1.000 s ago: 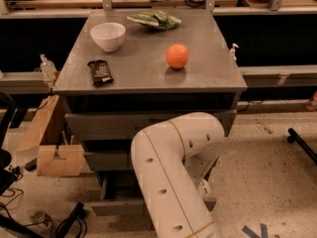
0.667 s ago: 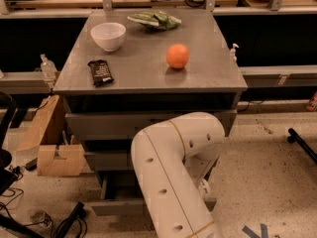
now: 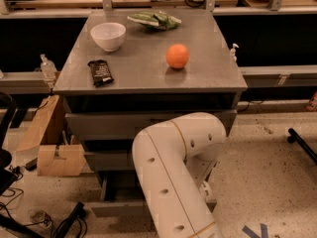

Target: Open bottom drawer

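The grey metal cabinet [image 3: 148, 76] has three drawers. The bottom drawer [image 3: 111, 208] stands pulled out: its slim front sits well forward of the middle drawer front [image 3: 104, 160], with a dark gap behind it. Its knob is hidden. My white arm [image 3: 173, 177] bends down in front of the cabinet and covers the centre and right of the lower drawers. My gripper is hidden behind the arm, low down near the bottom drawer front.
On the cabinet top lie a white bowl [image 3: 108, 35], an orange [image 3: 177, 56], a black snack bar [image 3: 100, 72] and a green bag [image 3: 154, 20]. A cardboard box [image 3: 59, 158] and cables [image 3: 64, 222] lie on the floor at left. A black leg [image 3: 302, 145] stands at right.
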You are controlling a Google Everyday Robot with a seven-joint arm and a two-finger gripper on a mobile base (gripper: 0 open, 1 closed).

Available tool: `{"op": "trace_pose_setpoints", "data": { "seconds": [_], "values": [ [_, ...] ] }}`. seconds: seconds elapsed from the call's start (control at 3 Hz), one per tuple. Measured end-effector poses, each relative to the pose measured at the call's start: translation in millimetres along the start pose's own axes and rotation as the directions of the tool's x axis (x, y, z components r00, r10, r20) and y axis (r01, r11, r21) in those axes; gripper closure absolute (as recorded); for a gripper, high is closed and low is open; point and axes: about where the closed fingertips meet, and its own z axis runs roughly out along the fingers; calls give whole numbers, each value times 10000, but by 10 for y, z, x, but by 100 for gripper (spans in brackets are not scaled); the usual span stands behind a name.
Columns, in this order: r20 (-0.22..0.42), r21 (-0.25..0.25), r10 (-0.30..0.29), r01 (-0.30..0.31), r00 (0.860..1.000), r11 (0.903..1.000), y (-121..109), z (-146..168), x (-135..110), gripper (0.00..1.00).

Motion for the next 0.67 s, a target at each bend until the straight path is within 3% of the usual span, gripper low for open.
{"op": "trace_pose_setpoints", "data": {
  "seconds": [0.67],
  "values": [
    [117,48,-98,98,9999,9999,88,-20,-3,100]
  ]
}}
